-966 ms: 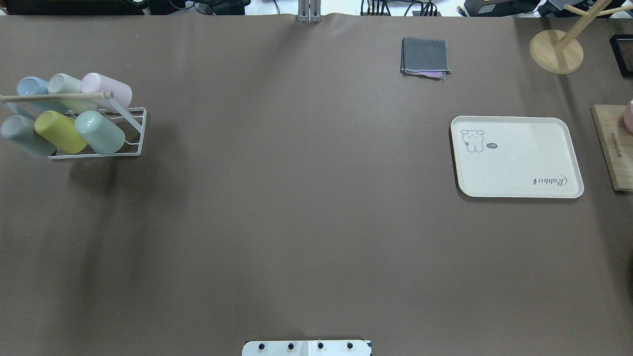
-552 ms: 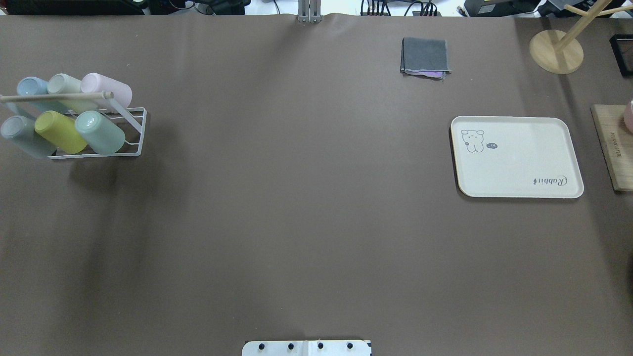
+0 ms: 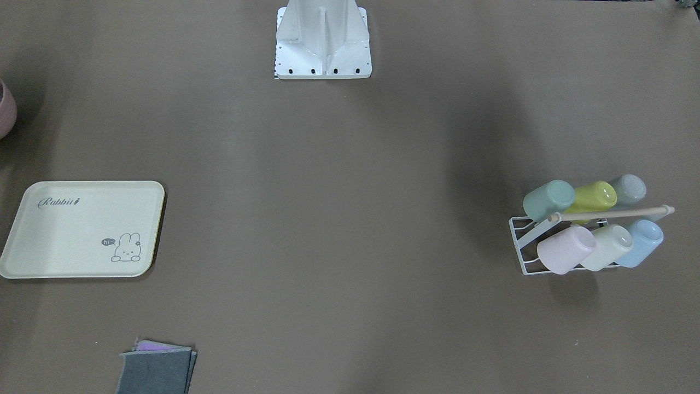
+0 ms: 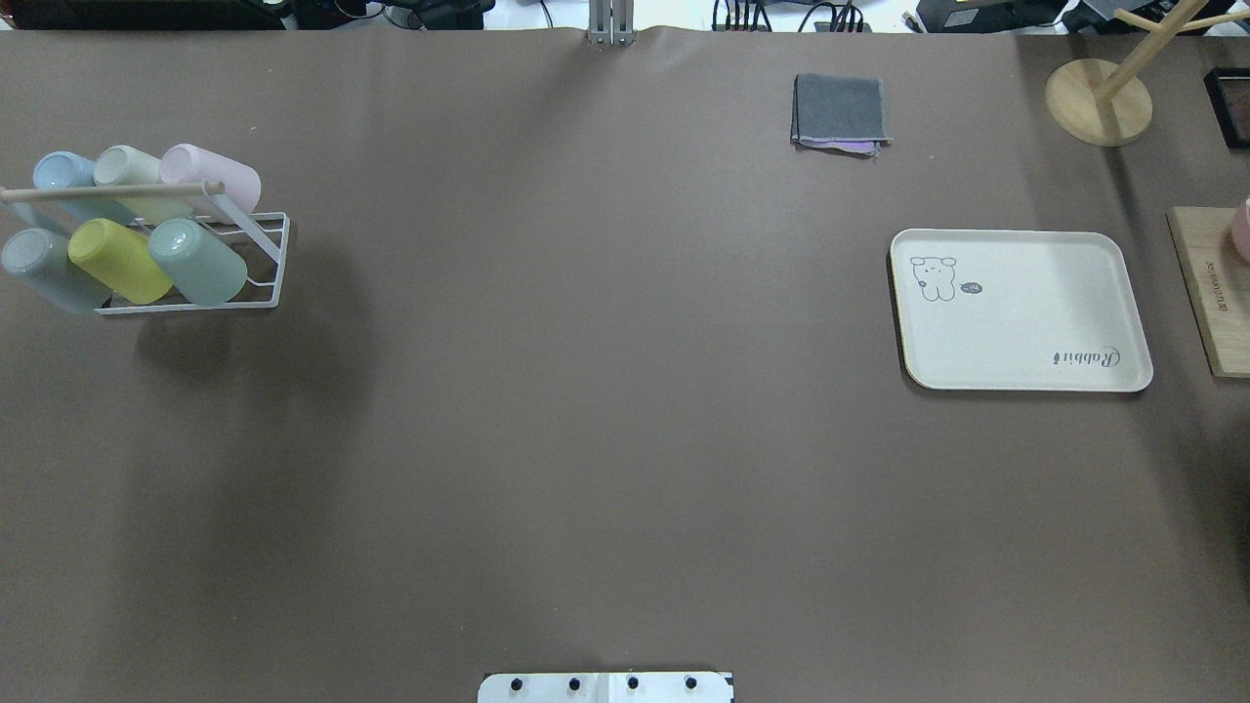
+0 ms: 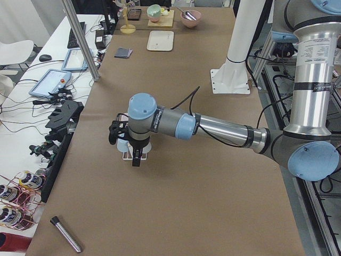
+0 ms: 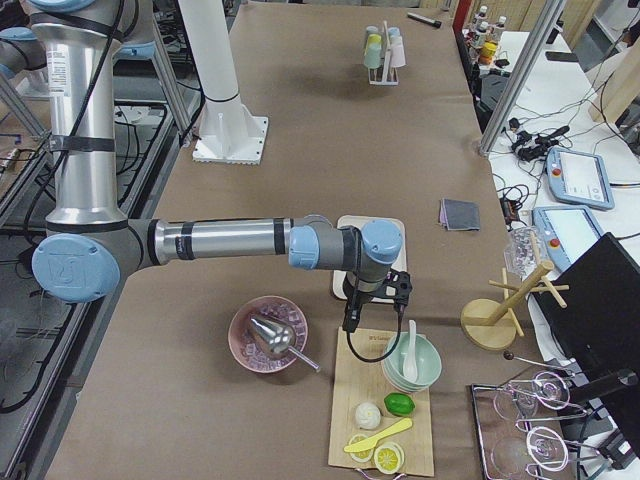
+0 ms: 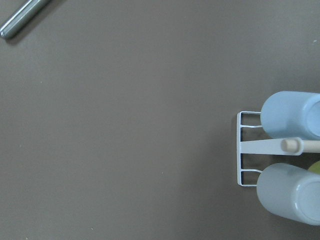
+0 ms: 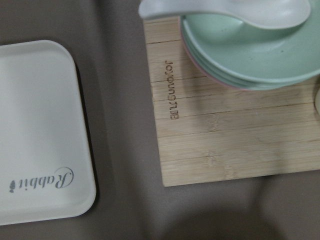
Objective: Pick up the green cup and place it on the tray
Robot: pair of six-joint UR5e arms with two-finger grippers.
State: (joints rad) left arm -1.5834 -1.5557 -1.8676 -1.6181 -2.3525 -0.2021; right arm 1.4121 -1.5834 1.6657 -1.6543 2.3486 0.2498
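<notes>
**Tabletop layout, six views.** In the overhead view we find the green cup [image 4: 195, 261] lying tilted on the white wire rack [image 4: 266, 285] at the frame's left edge. It is the rightmost cup in the lower row of three, just beside the yellow-green cup [image 4: 119, 259]. The tray [image 4: 1025, 327] lies bare at right centre, well apart from the rack. A broad stretch of brown tabletop [image 4: 605, 391] separates them. A folded grey cloth [image 4: 840, 109] lies near the upper edge, and a wooden board [image 4: 1211, 293] meets the right edge.

Only the side views show the arms. In the exterior left view the left gripper [image 5: 133, 152] hangs over the rack. In the exterior right view the right gripper [image 6: 372, 300] hangs near the tray's end, beside the board. We cannot tell whether either gripper is open or closed.

The left wrist view shows the rack's end with two bluish cups, and a metal tube [image 7: 22, 20] at upper left. The right wrist view shows the tray's lettered corner just beside the board, which carries stacked bowls [image 8: 250, 50].
</notes>
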